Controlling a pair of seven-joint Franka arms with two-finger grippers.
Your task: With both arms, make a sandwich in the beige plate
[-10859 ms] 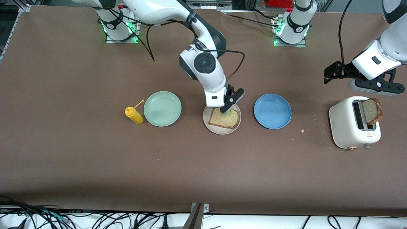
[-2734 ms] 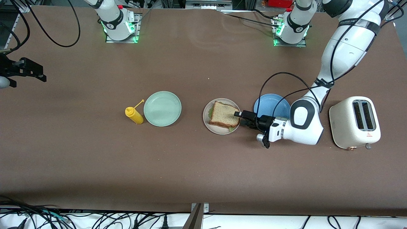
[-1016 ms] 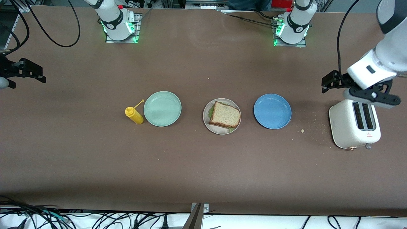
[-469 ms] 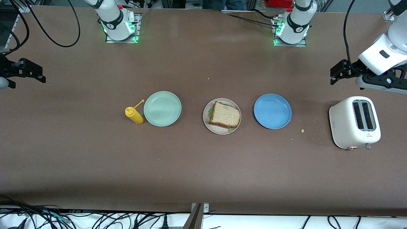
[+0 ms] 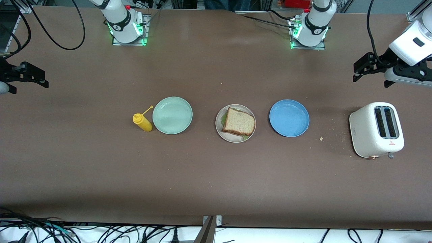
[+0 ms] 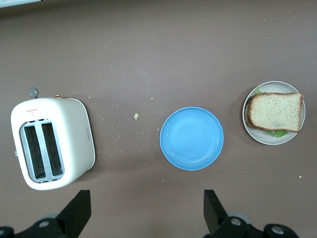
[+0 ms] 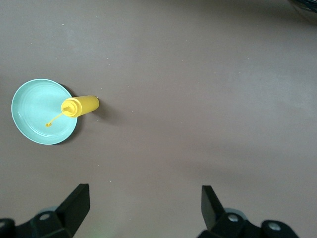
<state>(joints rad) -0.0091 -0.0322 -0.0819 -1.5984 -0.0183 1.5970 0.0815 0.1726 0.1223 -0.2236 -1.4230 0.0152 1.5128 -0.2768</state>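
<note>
The sandwich (image 5: 238, 122), tan bread with green lettuce peeking from under the top slice, lies in the beige plate (image 5: 218, 125) at mid-table; the left wrist view shows the sandwich (image 6: 275, 111) on the same plate (image 6: 267, 139). My left gripper (image 5: 358, 71) hangs open and empty high over the left arm's end of the table, above bare table beside the toaster; its own view shows the left gripper (image 6: 147, 210) with jaws wide apart. My right gripper (image 5: 41, 79) waits open and empty over the right arm's end; in its wrist view the right gripper (image 7: 144, 206) frames bare table.
A white toaster (image 5: 376, 130) with empty slots stands toward the left arm's end, crumbs (image 5: 321, 138) beside it. A blue plate (image 5: 289, 118) and a mint-green plate (image 5: 172, 115) flank the beige one. A yellow mustard bottle (image 5: 142, 123) stands by the green plate.
The left arm has risen a little, still near the toaster. The right arm has risen and moved away to its end of the table; the bread slice has left the toaster and the sandwich is now complete; the plates have not moved.
</note>
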